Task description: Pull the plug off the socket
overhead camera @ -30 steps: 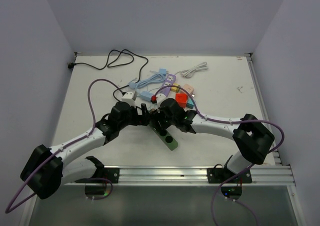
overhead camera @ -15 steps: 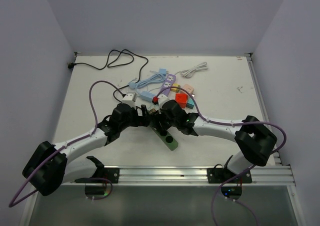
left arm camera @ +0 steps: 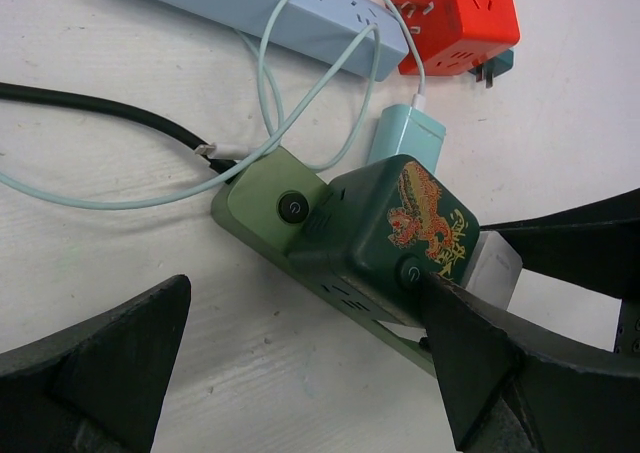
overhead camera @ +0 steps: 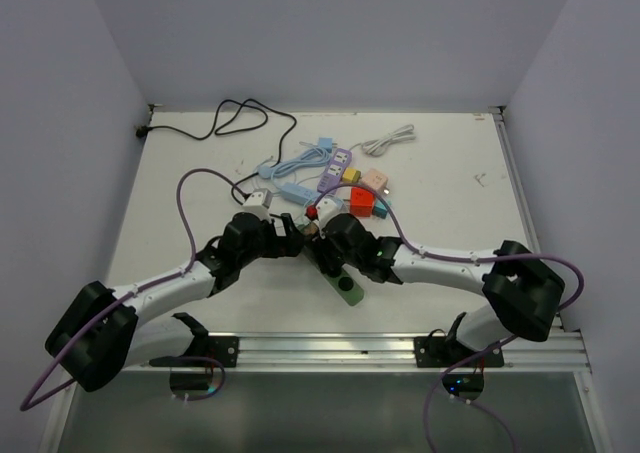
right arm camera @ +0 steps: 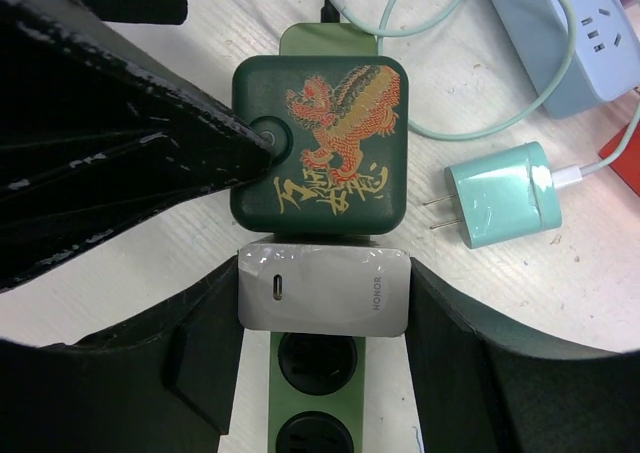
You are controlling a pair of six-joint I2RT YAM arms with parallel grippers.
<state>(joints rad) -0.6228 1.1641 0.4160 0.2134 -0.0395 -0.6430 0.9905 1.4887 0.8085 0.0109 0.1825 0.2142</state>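
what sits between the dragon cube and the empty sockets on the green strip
A white HONOR charger, plugged into the green power strip right against the dragon-print cube; the right wrist view shows it.

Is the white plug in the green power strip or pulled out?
In. The white plug sits flush on the green power strip with no prongs showing, and the right gripper squeezes its two sides.

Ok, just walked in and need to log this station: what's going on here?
Two robot arms are working on a green power strip. The right hand is closed on the white charger plugged into it, beside a dark green dragon-printed adapter. The left hand is open, one fingertip against that adapter. The charger is not yet out.
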